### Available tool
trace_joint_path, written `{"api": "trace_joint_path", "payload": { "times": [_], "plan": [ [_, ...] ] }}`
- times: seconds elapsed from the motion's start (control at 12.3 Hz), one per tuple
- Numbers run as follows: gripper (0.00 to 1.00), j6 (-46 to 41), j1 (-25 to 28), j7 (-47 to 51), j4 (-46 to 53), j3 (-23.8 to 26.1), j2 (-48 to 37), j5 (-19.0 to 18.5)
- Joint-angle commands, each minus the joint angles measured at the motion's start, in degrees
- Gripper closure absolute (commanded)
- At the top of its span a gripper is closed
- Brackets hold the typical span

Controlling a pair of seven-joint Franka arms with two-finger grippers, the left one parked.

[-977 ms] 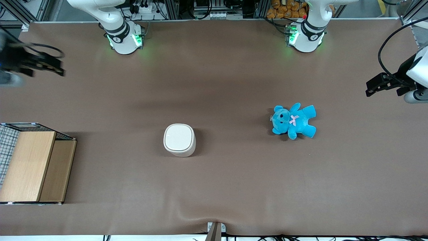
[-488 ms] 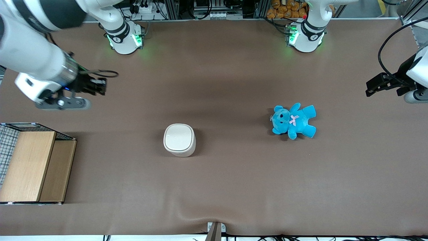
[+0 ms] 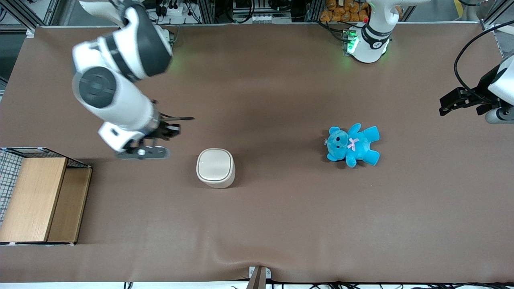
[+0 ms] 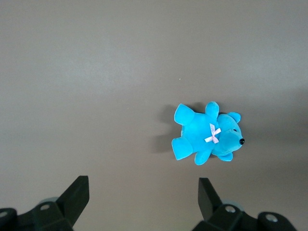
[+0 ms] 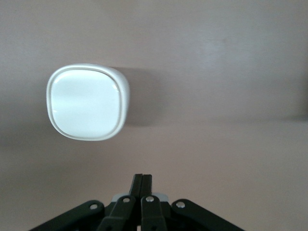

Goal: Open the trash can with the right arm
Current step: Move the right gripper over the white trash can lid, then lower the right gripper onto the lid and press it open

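The small cream-white rounded-square plastic trash can (image 3: 215,167) stands on the brown counter (image 3: 281,216) near its middle, lid down flat. The black two-finger tool (image 3: 170,130) of the white jointed right arm (image 3: 116,92) hangs above the counter beside the can, toward the working arm's end and a little farther from the front camera; its fingers (image 5: 142,185) are pressed together (nothing between them), apart from the can (image 5: 88,102). The wooden-panelled wire box (image 3: 38,196) sits at the working arm's end, nearer the front camera than the tool. The blue plush teddy bear (image 3: 352,145) lies toward the parked arm's end, well apart from the can.
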Motion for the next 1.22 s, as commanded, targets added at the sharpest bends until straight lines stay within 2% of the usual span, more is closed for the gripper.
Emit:
{"api": "trace_joint_path", "payload": {
  "times": [0.0,0.41,1.14],
  "plan": [
    [1.0,2.5,2.3,4.2,1.1,-0.6,2.8,0.6],
    [1.0,11.9,3.1,6.9,1.2,-0.6,10.5,0.1],
    [1.0,15.2,3.5,6.9,1.2,-0.6,15.1,0.6]
  ]
}}
